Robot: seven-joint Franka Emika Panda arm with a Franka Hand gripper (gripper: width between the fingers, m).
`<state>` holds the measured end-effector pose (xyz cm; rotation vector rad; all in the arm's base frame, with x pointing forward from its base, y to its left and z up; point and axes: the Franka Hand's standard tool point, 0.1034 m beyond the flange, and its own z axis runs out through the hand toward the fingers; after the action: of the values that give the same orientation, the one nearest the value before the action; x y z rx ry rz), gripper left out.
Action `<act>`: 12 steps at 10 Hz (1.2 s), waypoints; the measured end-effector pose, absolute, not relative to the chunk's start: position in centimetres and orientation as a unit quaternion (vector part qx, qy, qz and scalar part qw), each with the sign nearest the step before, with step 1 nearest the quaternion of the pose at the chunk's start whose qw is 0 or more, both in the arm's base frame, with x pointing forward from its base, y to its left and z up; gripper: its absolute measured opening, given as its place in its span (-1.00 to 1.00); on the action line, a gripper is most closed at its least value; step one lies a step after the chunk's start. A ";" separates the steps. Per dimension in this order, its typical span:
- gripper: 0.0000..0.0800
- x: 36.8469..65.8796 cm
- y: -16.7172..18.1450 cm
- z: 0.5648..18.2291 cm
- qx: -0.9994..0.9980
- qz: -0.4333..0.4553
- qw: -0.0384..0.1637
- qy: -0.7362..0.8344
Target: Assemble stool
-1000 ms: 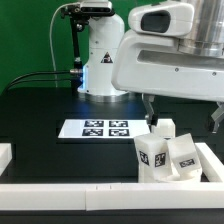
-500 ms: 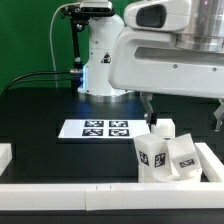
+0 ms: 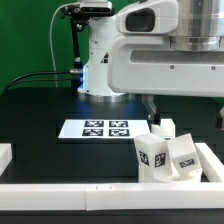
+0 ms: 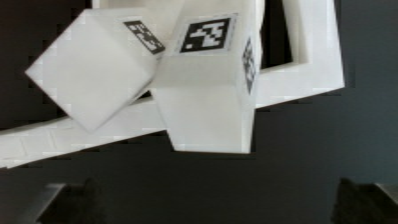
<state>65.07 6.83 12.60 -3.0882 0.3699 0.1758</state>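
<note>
**Hovering released over the crowded corner**

The gripper (image 4: 214, 202) hangs above the stool legs (image 3: 152, 155), jaws spread wide with nothing between them.

The legs huddle at the lower right of the exterior frame, touching one another. They are boxed in by the front rail (image 3: 90, 190) and the side rail (image 3: 214, 160), which meet there.

In the wrist view, 2 tagged legs lean together and one rests against a rail edge.

Toward the exterior view's left the black table (image 3: 40, 115) runs open, with only the marker board (image 3: 105, 128) lying flat near the legs.
</note>
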 end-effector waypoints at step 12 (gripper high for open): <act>0.62 64.4 7.0 9.1 -0.983 0.078 0.013 0.168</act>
<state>64.40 7.01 9.14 -3.0613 0.5220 0.2439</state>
